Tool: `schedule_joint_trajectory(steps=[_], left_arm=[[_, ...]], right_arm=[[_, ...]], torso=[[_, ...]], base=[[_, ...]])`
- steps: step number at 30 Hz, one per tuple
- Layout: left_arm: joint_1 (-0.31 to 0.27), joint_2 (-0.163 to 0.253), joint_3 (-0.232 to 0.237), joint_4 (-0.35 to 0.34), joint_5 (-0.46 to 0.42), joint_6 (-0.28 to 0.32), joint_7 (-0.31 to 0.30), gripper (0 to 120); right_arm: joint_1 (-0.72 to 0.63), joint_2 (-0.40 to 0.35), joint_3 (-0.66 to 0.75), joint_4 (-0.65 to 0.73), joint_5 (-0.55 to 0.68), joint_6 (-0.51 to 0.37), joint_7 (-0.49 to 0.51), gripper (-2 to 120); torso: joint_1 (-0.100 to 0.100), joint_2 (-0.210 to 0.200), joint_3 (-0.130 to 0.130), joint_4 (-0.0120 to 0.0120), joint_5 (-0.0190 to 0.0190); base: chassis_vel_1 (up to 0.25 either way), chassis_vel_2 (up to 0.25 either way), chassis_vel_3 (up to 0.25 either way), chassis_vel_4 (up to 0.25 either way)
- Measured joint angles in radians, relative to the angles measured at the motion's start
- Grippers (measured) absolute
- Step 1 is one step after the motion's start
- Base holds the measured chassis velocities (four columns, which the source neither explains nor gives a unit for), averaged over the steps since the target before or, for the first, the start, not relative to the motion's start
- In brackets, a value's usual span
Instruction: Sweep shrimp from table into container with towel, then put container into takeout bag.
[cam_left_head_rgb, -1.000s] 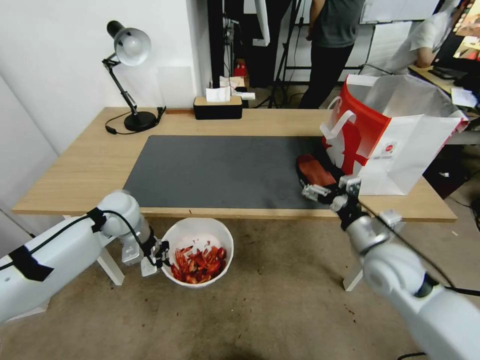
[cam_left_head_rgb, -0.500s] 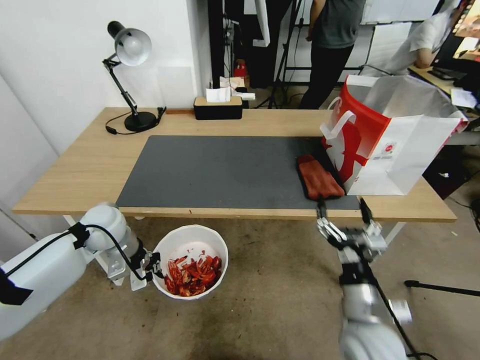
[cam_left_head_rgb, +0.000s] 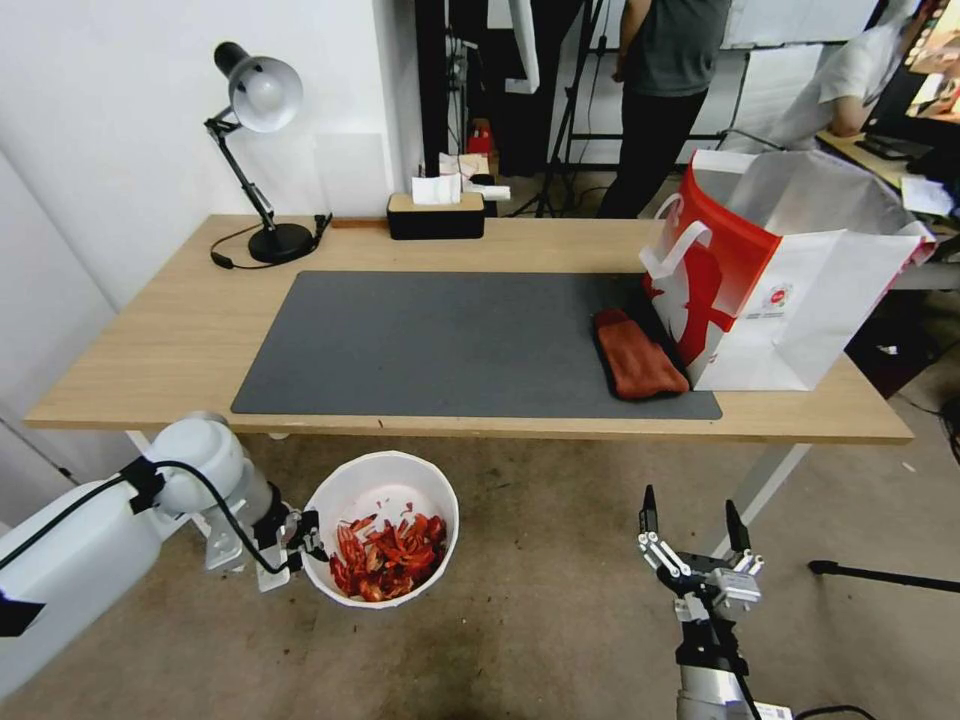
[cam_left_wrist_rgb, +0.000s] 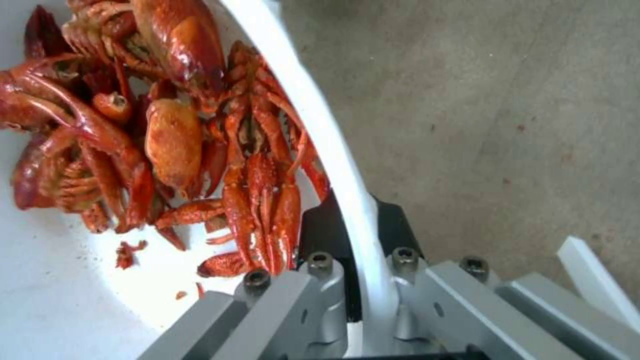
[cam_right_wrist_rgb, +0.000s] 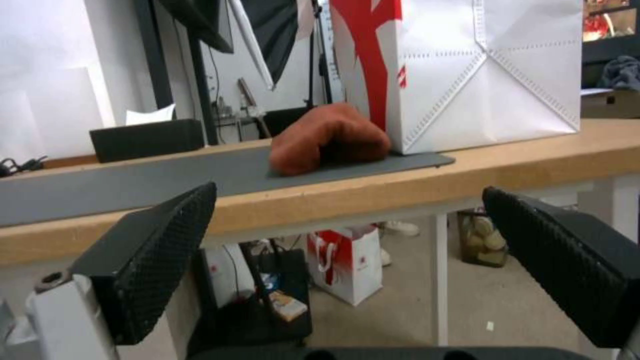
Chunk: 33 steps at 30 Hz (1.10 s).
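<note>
While the container (cam_left_head_rgb: 380, 525) is held below the surface (cam_left_head_rgb: 150, 340) edge, its rim is clamped by the left gripper (cam_left_head_rgb: 300, 540); shrimp (cam_left_head_rgb: 388, 555) are heaped inside | right gripper (cam_left_head_rgb: 692, 520) is spread open, empty, low before the surface | towel (cam_left_head_rgb: 638, 365) is laid on the mat (cam_left_head_rgb: 430, 345), touching the takeout bag (cam_left_head_rgb: 790, 290)

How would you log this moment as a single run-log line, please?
left gripper: shut on container rim, below table edge | shrimp: in container | right gripper: open, empty, low | towel: on mat beside takeout bag
</note>
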Motion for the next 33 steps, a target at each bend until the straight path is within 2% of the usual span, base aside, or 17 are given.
schedule_joint_trajectory(steps=[3,4,7,9,10,11,12,13,16,17,18,22,25,26,29,31,33], left_arm=[[0.051,0.061,-0.054,-0.1,-0.018,0.026,-0.003,0],[0.051,0.061,-0.054,-0.1,-0.018,0.026,-0.003,0],[0.059,0.109,-0.068,-0.15,-0.039,0.051,-0.003,0],[0.058,0.121,-0.07,-0.163,-0.045,0.058,-0.003,0],[0.041,0.159,-0.073,-0.202,-0.073,0.076,-0.001,0],[0.041,0.159,-0.073,-0.202,-0.073,0.076,-0.001,0],[0.015,0.189,-0.073,-0.233,-0.099,0.09,-0.001,0],[-0.048,0.237,-0.063,-0.281,-0.148,0.117,0.003,0],[-0.082,0.258,-0.057,-0.306,-0.171,0.13,0.006,0],[-0.132,0.295,-0.054,-0.336,-0.209,0.153,0.009,0],[-0.155,0.314,-0.054,-0.339,-0.239,0.167,0.007,0],[-0.178,0.335,-0.061,-0.331,-0.288,0.179,-0.003,0],[-0.216,0.358,-0.094,-0.309,-0.409,0.231,-0.037,0],[-0.216,0.358,-0.094,-0.309,-0.409,0.231,-0.037,0],[-0.246,0.365,-0.1,-0.285,-0.495,0.298,-0.077,0],[-0.255,0.365,-0.1,-0.275,-0.514,0.311,-0.087,0],[-0.273,0.367,-0.093,-0.248,-0.546,0.339,-0.128,0]], right_arm=[[0.006,-0.003,-0.015,-0.013,0.002,-0.004,-0.005,100],[0.006,-0.003,-0.015,-0.013,0.002,-0.004,-0.005,100],[0.014,-0.004,-0.025,-0.017,0.001,-0.007,-0.008,100],[0.016,-0.004,-0.027,-0.017,0.0,-0.008,-0.008,100],[0.023,-0.003,-0.034,-0.017,-0.002,-0.012,-0.009,100],[0.023,-0.003,-0.034,-0.017,-0.002,-0.012,-0.009,100],[0.027,-0.003,-0.038,-0.017,-0.005,-0.015,-0.009,100],[0.032,-0.004,-0.044,-0.016,-0.007,-0.021,-0.011,100],[0.032,-0.006,-0.045,-0.014,-0.008,-0.022,-0.012,100],[0.033,-0.011,-0.045,-0.01,-0.008,-0.024,-0.014,100],[0.033,-0.013,-0.045,-0.008,-0.008,-0.024,-0.015,100],[0.032,-0.015,-0.045,-0.004,-0.008,-0.024,-0.016,100],[0.029,-0.016,-0.05,0.0,-0.012,-0.028,-0.019,100],[0.029,-0.016,-0.05,0.0,-0.012,-0.028,-0.019,100],[0.037,-0.023,-0.065,0.0,-0.014,-0.038,-0.023,100],[0.041,-0.027,-0.069,0.0,-0.015,-0.041,-0.024,100],[0.049,-0.038,-0.078,0.0,-0.016,-0.048,-0.026,100]], torso=[[0.0,0.0,0.0,-0.0001,0.0],[0.0,0.0,0.0,-0.0001,0.0],[0.0,0.0,0.0,0.0,-0.0001],[0.0,0.0,0.0,0.0,0.0],[0.0,0.0,0.0,0.0002,0.0],[0.0,0.0,0.0,0.0002,0.0],[0.0,0.0,0.0,-0.0001,-0.0003],[0.0,0.0,0.0,-0.0002,0.0004],[0.0,0.0,0.0,-0.0002,0.0],[0.0,0.0,0.0,-0.0002,0.0004],[0.0,0.0,0.0,-0.0001,0.0003],[0.0,0.0,0.0,0.0,-0.0001],[0.0,0.0,0.0,-0.0003,0.0],[0.0,0.0,0.0,-0.0003,0.0],[0.0,0.0,0.0,-0.0001,0.0],[0.0,0.0,0.0,-0.0001,-0.0001],[0.0,0.0,0.0,0.0,0.0001]], base=[[0.0,0.0,0.0,0.0],[0.0,0.0,0.0,0.0],[0.0,0.0,0.0,0.0],[0.0,0.0,0.0,0.0],[0.0,0.0,0.0,0.0],[0.0,0.0,0.0,0.0],[0.0,0.0,0.0,0.0],[0.0,0.0,0.0,0.0],[0.0,0.0,0.0,0.0],[0.0,0.0,0.0,0.0],[0.0,0.0,0.0,0.0],[0.0,0.0,0.0,0.0],[0.0,0.0,0.0,0.0],[0.0,0.0,0.0,0.0],[0.0,0.0,0.0,0.0],[0.0,0.0,0.0,0.0],[0.0,0.0,0.0,0.0]])
